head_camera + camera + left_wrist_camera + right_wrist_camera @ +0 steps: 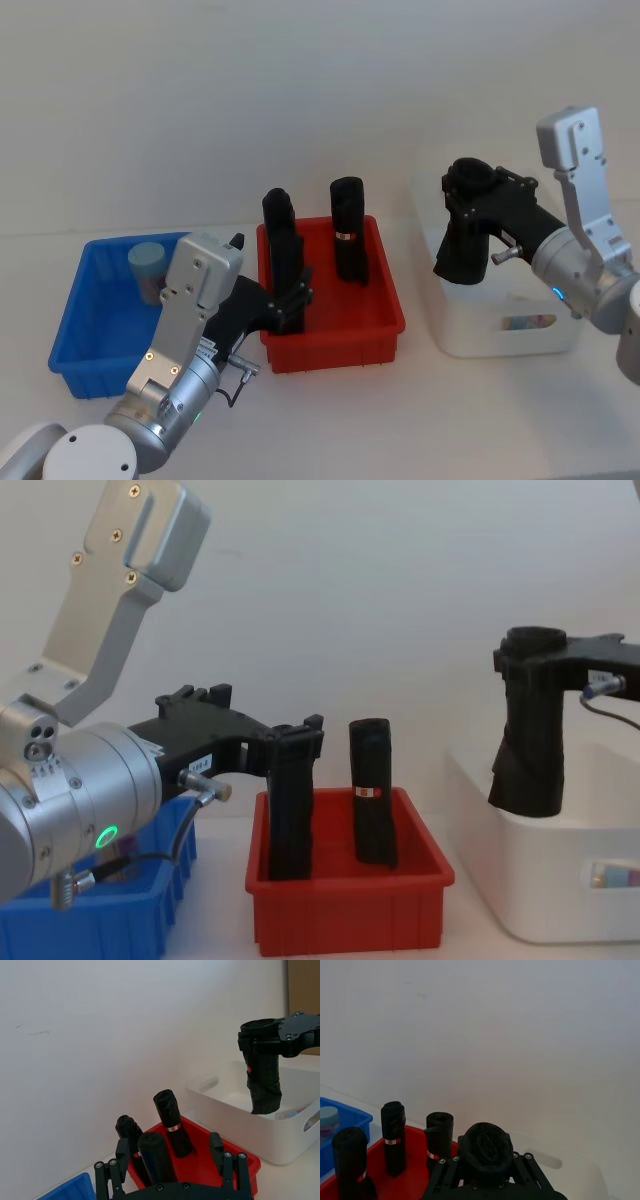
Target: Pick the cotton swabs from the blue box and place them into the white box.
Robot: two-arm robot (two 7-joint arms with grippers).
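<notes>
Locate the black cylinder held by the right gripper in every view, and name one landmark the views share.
Head view: the black cylinder hangs at the right, over the big white plastic box.
Left wrist view: at the right, held above the white box.
Right wrist view: bottom centre, seen end-on.
Chest view: at the right, over the white box.
Shared landmark: the shallow red plastic bin with upright black cylinders.

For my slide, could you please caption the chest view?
Right pincer holds black cylinder above white box.

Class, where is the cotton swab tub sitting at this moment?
The cotton swab tub stands in the blue box, at its far side on the robot's left, beside the red bin and just beyond the left gripper.
</notes>
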